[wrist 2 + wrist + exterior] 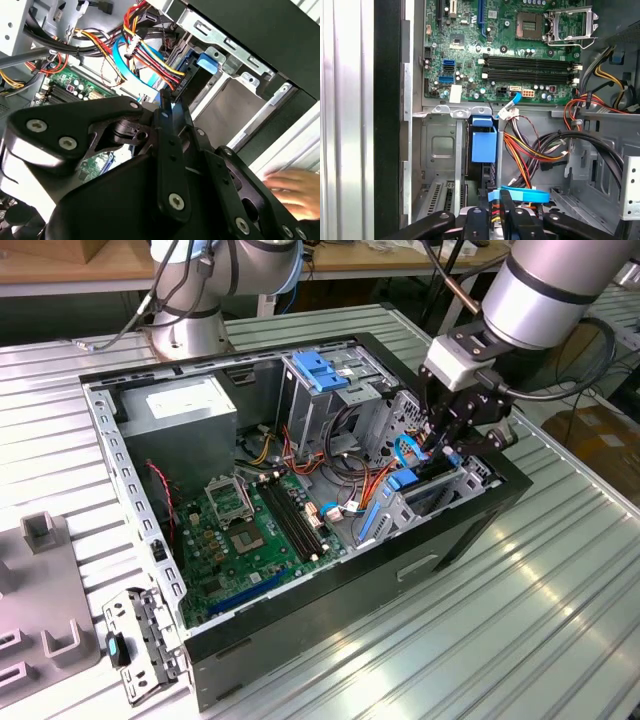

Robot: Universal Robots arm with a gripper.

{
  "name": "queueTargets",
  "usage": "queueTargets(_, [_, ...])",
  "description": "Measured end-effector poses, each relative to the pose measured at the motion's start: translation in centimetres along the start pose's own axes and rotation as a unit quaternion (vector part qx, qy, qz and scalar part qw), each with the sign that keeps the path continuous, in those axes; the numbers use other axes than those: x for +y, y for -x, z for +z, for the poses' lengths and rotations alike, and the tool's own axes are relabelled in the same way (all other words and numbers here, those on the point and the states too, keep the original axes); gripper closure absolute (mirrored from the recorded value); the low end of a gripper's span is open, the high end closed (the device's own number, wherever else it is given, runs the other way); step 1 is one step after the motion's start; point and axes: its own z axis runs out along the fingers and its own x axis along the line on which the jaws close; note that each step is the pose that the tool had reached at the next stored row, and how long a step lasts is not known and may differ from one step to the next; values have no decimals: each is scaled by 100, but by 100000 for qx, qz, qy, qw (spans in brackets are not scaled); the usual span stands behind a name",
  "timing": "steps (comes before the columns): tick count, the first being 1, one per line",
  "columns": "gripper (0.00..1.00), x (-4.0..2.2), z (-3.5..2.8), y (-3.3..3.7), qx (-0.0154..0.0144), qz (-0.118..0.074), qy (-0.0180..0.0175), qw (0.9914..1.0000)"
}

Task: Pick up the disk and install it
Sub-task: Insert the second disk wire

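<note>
Clenching the blue cable, the gripper (447,443) hovered at the computer case (300,620) drive bay.

Looks like a robotics lab or assembly test workshop; ribbed aluminium table (560,620) bolted up from slotted profiles; opened desktop computer case (470,530) lying on its side with motherboard (240,540) and cable bundles (530,150) exposed; base of a second robot arm (185,335) mounted at the far edge; grey fixture blocks (45,530) at the exterior view's left; wooden workbench (60,265) behind; cardboard boxes (595,430) on the floor.
</note>
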Motion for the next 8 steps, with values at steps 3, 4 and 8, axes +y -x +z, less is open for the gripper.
queueTargets(3, [89, 0, -2, 0, 11, -1, 1, 100000])
queueTargets(4, [89, 0, -2, 0, 14, -2, 0, 100000])
queueTargets(8, [89, 0, -3, 0, 8, -2, 1, 100000])
